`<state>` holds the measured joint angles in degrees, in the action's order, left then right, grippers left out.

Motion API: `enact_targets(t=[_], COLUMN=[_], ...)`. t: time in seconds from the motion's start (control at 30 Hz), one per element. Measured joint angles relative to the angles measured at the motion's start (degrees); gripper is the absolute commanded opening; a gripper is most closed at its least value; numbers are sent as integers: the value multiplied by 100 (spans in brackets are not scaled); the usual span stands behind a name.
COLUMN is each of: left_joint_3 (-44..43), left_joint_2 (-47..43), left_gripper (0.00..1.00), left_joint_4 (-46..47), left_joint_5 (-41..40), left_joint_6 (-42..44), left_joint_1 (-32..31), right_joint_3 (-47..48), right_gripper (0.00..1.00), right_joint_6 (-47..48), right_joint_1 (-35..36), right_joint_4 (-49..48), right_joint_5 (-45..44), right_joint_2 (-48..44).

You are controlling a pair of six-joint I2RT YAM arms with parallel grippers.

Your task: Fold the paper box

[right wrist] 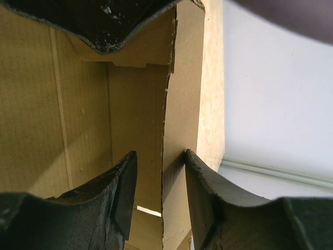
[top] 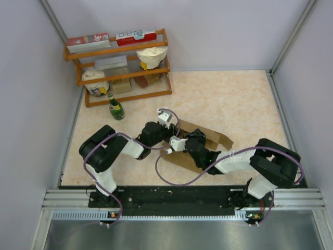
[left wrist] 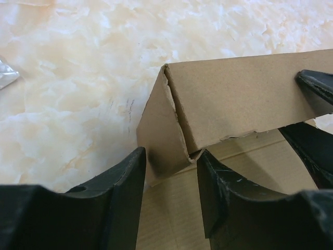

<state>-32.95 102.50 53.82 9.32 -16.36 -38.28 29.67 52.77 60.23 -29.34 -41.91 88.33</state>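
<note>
Pale walls (top: 218, 31) close in a marbled cream table (top: 239, 99), with a wooden shelf (top: 135, 96) of packets at its far left corner and a green bottle (top: 115, 108) just in front of it. Near the middle of the table, closer to the near edge than the far one, lies the paper box (top: 210, 136), a brown cardboard blank partly raised into walls. Its long axis slants across the table from far left to near right. Both arms meet at its left end, so the rest of the box stretches off to their right.

The left gripper (left wrist: 171, 169) is part open around the folded corner there. One finger (left wrist: 122, 187) presses the short end panel and the other sits against the crease where the long wall starts, but I judge the corner not yet gripped. The right gripper (right wrist: 160, 179) reaches over the box and straddles an upright wall edge-on. Its jaws are half spread and the outer finger (right wrist: 205, 198) touches the wall, but a sliver of light shows on the inner side, so the wall looks bracketed rather than pinched.

The coming move likely turns on that corner: the end panel must swing square to the long wall, with the left arm, the one on it, bending it while the right steadies. The crease edge looks ragged, so a hard pull could tear it.
</note>
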Motion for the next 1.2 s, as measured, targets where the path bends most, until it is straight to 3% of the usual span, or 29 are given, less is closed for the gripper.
enact_targets(t=[0.23,1.2], left_joint_3=[-11,-380], left_joint_2=[44,428], left_gripper=[52,31], left_joint_4=[66,114], left_joint_5=[-26,-603], left_joint_6=[4,175], left_joint_1=[-59,-186], right_joint_3=[0,7], right_gripper=[41,41], right_joint_6=[-33,-192], right_joint_1=[0,0], right_joint_4=[11,72], right_joint_5=[4,28], right_joint_2=[-2,-4])
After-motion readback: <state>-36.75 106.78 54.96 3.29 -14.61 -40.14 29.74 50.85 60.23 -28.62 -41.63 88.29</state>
